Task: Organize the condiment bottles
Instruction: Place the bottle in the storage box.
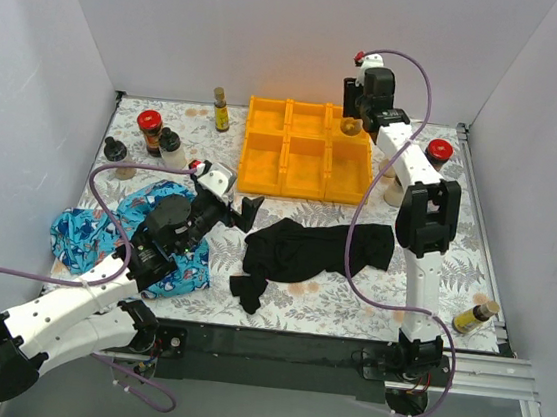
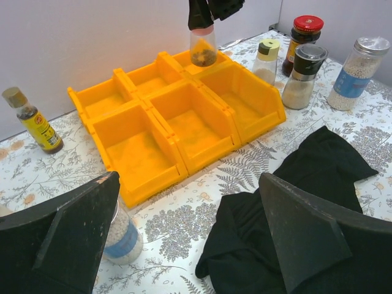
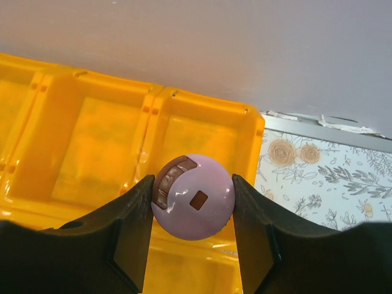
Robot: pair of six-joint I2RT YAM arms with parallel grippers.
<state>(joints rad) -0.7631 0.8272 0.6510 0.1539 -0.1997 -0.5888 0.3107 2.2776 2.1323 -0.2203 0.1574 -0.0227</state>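
My right gripper is shut on the pink-lidded jar and holds it above the back right compartment of the orange tray. The top view shows that gripper over the tray's far right corner. The left wrist view shows the jar hanging upright over the tray. My left gripper is open and empty, high over the table in front of the tray. A silver-lidded clear jar stands next to its left finger.
A black cloth lies in front of the tray and a blue patterned cloth under my left arm. An amber bottle, a red-lidded jar and black-capped bottles stand at the left. More jars stand right of the tray. An amber bottle stands near right.
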